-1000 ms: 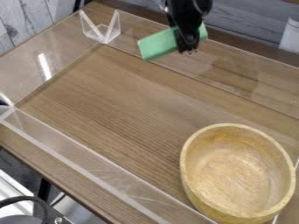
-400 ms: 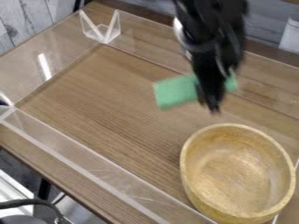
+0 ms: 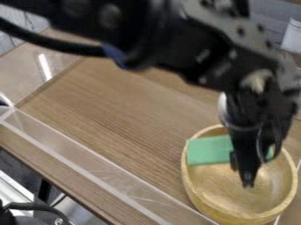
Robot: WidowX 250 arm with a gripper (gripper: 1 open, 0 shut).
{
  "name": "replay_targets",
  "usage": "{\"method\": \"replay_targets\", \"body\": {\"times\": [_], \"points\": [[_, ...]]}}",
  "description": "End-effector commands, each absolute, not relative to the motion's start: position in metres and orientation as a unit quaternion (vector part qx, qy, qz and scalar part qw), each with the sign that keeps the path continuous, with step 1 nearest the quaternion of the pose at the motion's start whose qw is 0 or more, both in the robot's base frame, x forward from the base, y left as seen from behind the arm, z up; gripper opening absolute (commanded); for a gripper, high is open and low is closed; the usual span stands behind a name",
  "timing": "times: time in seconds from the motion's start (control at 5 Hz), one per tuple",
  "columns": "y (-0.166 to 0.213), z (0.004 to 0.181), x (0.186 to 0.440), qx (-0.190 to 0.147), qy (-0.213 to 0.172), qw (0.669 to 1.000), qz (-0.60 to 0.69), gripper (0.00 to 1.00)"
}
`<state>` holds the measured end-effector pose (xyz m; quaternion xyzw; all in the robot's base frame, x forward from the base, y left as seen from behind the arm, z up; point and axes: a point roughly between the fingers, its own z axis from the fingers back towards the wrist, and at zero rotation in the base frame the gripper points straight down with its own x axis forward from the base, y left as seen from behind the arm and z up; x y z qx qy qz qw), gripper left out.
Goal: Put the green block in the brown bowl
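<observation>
Green block [image 3: 209,151] was clamped between the fingers of the black robot gripper [image 3: 253,154] over the brown bowl [image 3: 217,204] at the lower right of the frame, one end of the block jutting out to the left of the fingers and overlapping the left part of the bowl's rim in the view, as the dark robot arm [image 3: 177,39] reached in across the top of the frame and blurred at its upper left; whether the block touched the wood could not be told, while the bowl sat on the wooden tabletop [image 3: 106,105], a clear transparent strip [image 3: 100,171] ran diagonally through the lower left, and a white object [image 3: 293,35] stood at the upper right edge
</observation>
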<state>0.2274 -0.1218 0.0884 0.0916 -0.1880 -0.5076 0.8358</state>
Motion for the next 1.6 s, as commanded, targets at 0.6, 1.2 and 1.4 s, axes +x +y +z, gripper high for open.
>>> {"method": "replay_targets", "body": {"times": [0.6,1.2,1.4], "points": [[-0.118,0.065,0.235,0.064,-0.175,0.851,-0.490,1.00],[-0.106,0.059,0.241,0.050,-0.170,0.873,-0.455,0.00],[-0.103,0.056,0.242,0.042,-0.165,0.881,-0.442,0.00]]}}
